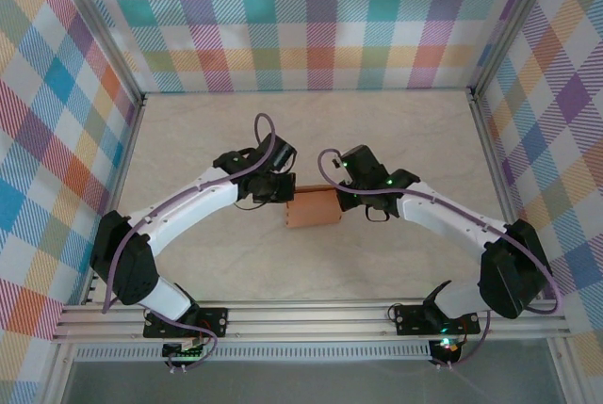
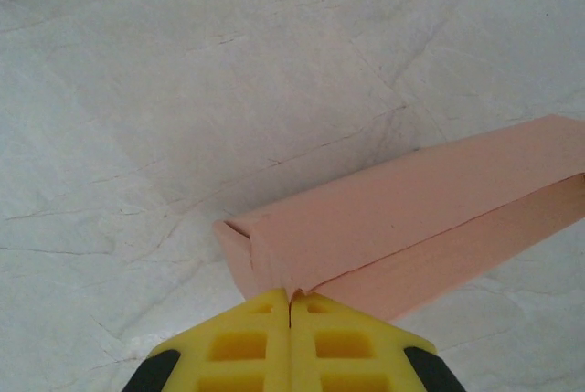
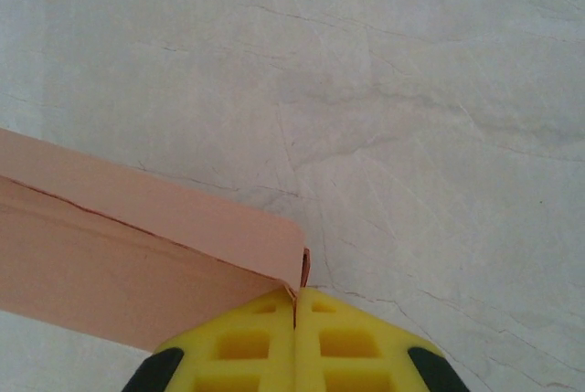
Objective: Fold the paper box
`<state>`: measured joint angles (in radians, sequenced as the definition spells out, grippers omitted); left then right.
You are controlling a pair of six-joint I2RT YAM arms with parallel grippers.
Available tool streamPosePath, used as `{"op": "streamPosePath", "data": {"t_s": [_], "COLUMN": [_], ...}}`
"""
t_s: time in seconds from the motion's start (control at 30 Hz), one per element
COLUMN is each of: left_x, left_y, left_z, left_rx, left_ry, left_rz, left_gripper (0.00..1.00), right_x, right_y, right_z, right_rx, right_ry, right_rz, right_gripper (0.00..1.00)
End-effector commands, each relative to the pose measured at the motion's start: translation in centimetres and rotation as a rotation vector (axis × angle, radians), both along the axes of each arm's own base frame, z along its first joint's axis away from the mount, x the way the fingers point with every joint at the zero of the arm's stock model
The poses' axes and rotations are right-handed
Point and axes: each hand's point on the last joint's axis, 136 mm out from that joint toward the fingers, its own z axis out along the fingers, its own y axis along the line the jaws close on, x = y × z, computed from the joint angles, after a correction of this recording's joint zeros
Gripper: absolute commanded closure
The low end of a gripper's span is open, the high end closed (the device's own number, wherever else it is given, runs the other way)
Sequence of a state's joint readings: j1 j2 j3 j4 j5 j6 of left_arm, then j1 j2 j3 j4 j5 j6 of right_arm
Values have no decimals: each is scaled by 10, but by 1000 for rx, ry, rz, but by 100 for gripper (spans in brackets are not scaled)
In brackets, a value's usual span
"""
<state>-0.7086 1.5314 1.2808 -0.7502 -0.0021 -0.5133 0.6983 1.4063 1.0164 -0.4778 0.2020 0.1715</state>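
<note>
paper box (image 1: 313, 208): long axis left-right | left fingers (image 2: 238, 346), right fingers (image 3: 352, 346): closed, apparently pinching its opposite ends

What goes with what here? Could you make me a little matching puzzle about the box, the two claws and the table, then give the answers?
Things:
1 paper box
2 left gripper
3 right gripper
4 table

Descriptions:
a pale, marbled surface
b shut, tips at the box's right end
c salmon-orange, lying between the two arms
d shut, tips at the box's left end

Pairs: 1-c, 2-d, 3-b, 4-a.
</note>
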Motion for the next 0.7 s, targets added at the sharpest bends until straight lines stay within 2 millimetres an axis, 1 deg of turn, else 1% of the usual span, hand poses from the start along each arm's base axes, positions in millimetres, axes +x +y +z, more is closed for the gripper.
{"op": "streamPosePath", "data": {"t_s": [0.0, 0.13, 0.23, 0.57, 0.67], "left_x": [4, 6, 10, 17, 18], "left_y": [-12, -10, -7, -13, -12], "left_z": [13, 8, 7, 20, 21], "left_rx": [-103, -157, -192, -350, -364], "left_ry": [12, 53, 71, 111, 121], "left_rz": [13, 40, 71, 136, 148], "left_gripper": [100, 100, 100, 100, 100], "right_x": [-7, -5, -4, -3, -3], "right_y": [8, 9, 7, 13, 14], "right_z": [0, 3, 1, -1, -2], "right_rx": [-15, -31, -59, -91, -93], "right_ry": [34, 27, 17, -2, -2], "right_rz": [35, 38, 44, 74, 76], "right_gripper": [100, 100, 100, 100, 100]}}
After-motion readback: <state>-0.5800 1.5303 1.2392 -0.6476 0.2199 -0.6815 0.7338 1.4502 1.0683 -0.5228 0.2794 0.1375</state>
